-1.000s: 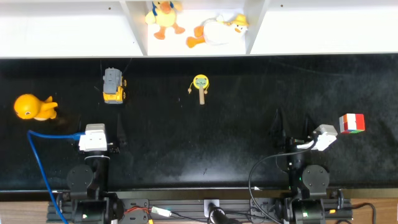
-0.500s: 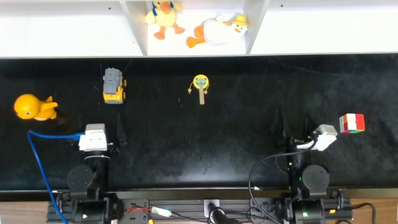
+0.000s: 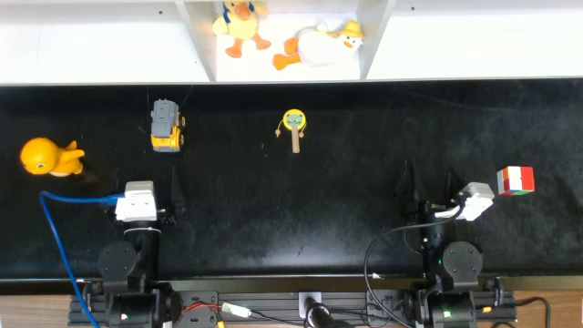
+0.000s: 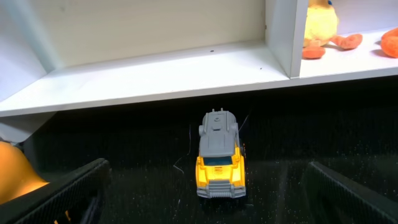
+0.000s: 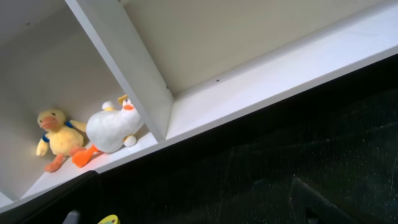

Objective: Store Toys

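A yellow and grey toy truck (image 3: 166, 125) stands on the black table, straight ahead of my left gripper (image 3: 162, 189) and clear of it. In the left wrist view the truck (image 4: 217, 155) faces me between the wide-apart fingers of that open gripper (image 4: 207, 167). An orange duck (image 3: 50, 157) lies at the far left, a yellow rattle (image 3: 294, 128) near the middle, and a red, white and green cube (image 3: 515, 179) at the right. My right gripper (image 3: 428, 179) is open and empty (image 5: 194, 179), left of the cube.
A white shelf unit (image 3: 100, 55) runs along the table's far edge. Its middle compartment holds a yellow plush duck (image 3: 240, 23) and a white plush duck (image 3: 319, 46). A blue cable (image 3: 64, 237) hangs beside the left arm.
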